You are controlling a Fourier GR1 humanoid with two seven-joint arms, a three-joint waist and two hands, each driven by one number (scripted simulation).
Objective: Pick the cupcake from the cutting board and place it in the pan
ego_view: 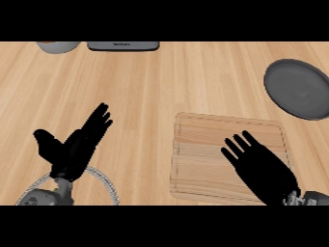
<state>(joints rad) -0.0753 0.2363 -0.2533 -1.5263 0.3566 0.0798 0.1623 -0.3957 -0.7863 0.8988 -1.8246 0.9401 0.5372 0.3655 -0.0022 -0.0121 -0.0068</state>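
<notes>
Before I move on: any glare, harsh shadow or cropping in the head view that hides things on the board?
Head view: even light, no glare on the counter. No harsh shadows. The right hand covers part of the cutting board; no cupcake shows on what is visible. The pan is clipped at the right edge. The left hand shows at lower left, fingers straight.

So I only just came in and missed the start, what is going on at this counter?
A robot is working at a wooden counter. Its right hand hangs open over the cutting board, holding nothing. The left hand rests open at the lower left, fingers up. The pan sits empty at the far right. No cupcake shows on the board or in the pan; whether the hand hides it cannot be told.
</notes>
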